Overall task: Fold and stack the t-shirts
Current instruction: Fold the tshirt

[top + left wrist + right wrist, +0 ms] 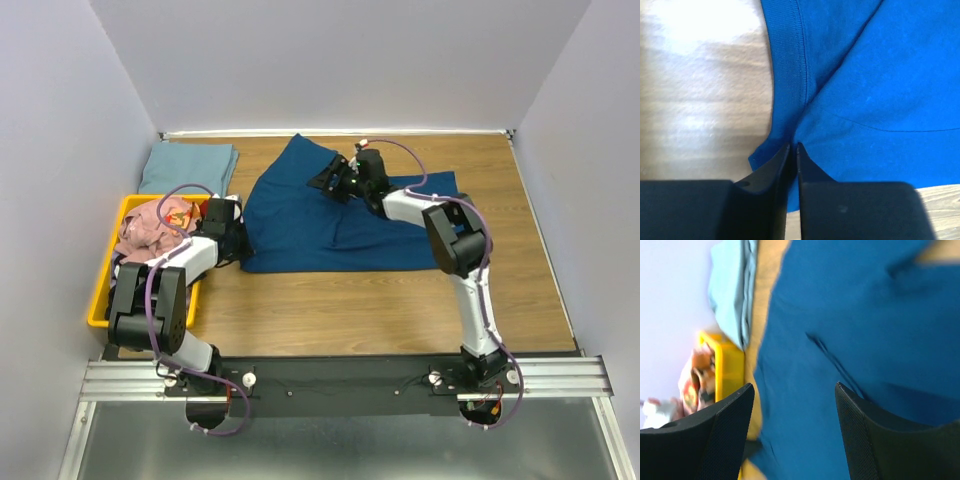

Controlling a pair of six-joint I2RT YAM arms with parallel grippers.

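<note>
A blue t-shirt (330,235) lies spread flat across the middle of the wooden table. My left gripper (240,248) sits low at the shirt's left edge. In the left wrist view it (794,145) is shut, with the ribbed edge of the blue t-shirt (880,75) pinched at its tips. My right gripper (332,180) hovers over the shirt's upper middle. Its jaws (795,387) stand open with only blue cloth (840,315) below them. A pale grey-blue t-shirt (188,165) lies folded at the back left.
A yellow bin (98,300) stands at the left edge, holding a crumpled pink t-shirt (150,230) and other cloth. White walls close in the table on three sides. Bare wood (380,310) shows in front of the blue shirt.
</note>
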